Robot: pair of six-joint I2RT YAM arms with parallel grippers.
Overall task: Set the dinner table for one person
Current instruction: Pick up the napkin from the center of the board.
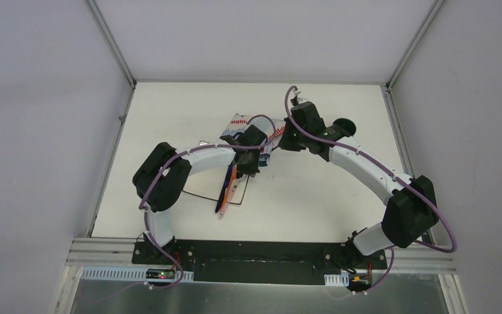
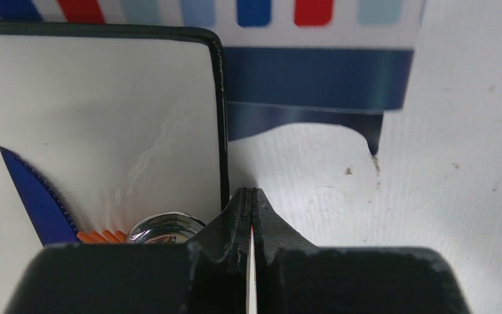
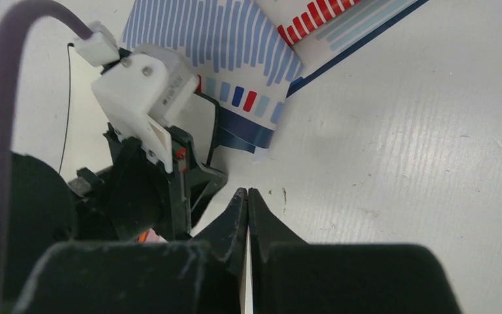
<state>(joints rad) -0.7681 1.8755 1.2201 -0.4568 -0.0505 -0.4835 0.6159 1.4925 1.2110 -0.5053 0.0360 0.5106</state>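
Left hand (image 2: 253, 194) closed tight beside plate (image 2: 104, 85) — blue knife (image 2: 36, 193) half-hidden.

The table (image 2: 431, 196) matt white, finely ribbed; the plate (image 2: 104, 98) glossy white, a polished metal piece (image 2: 163, 229) at its five o'clock; the left pincer (image 2: 253, 196) matt black plastic.

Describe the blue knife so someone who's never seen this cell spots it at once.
On the white dinner table, look near the middle for the white square plate with a thin black rim, next to the striped cloth. The knife lies on that plate: the only dark blue piece, pointed with a serrated edge, beside the orange tines.
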